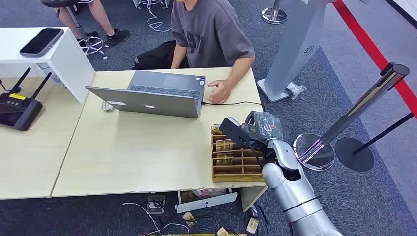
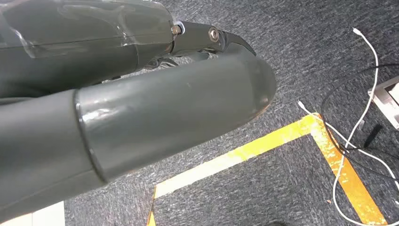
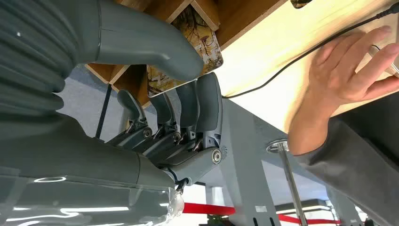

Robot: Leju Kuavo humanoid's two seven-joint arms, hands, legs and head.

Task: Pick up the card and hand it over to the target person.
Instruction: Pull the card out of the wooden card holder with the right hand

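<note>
A wooden card tray sits at the table's near right corner, with patterned cards standing in its slots. My right hand hovers over the tray's far end. In the right wrist view this hand pinches a yellow-brown patterned card between thumb and fingers, just off the tray's compartments. The person sits across the table, with a hand half-curled on the tabletop close by. My left hand hangs over the carpet holding nothing.
An open grey laptop stands mid-table, and a black cable runs from it toward the tray. A black router sits on the left table. A chrome stanchion and a white kiosk base stand to the right.
</note>
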